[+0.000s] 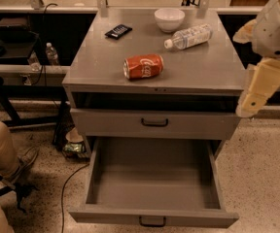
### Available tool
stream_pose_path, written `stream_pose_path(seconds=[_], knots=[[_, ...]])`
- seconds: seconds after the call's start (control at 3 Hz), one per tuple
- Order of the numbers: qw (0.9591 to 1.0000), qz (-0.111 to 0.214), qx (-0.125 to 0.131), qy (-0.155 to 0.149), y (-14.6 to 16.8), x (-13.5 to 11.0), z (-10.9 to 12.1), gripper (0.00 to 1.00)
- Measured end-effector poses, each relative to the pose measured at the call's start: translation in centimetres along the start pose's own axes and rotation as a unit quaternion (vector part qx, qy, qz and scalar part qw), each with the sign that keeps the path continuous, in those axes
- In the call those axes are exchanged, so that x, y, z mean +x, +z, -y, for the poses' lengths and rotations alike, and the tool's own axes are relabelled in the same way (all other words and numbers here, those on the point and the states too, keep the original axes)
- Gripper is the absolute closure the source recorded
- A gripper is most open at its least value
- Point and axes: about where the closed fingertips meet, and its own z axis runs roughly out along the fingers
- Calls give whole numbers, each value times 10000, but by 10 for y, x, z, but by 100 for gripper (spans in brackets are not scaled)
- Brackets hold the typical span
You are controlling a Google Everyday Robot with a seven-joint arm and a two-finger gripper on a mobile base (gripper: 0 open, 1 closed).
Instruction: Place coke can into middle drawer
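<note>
The coke can (143, 66) lies on its side on the grey cabinet top (96, 67), near the front edge at the middle. The middle drawer (152, 216) is pulled fully open at the bottom of the cabinet, and its plain grey inside holds nothing. My gripper (257, 89) hangs at the right edge of the view, beside the cabinet's right front corner. It is well to the right of the can, above the open drawer's level, and holds nothing that I can see.
On the cabinet top stand a white bowl (169, 18), a clear water bottle (188, 36) on its side and a black flat object (118, 31). The drawer above (154, 123) is closed. A person's leg and shoe (8, 154), cables and a small bottle (51, 54) are at left.
</note>
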Motion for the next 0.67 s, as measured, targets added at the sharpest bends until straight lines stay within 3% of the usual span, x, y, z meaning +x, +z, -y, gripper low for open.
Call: stream_pose_path(seconds=[0.67], knots=[[9946, 208, 210, -997, 52, -58, 75, 0]])
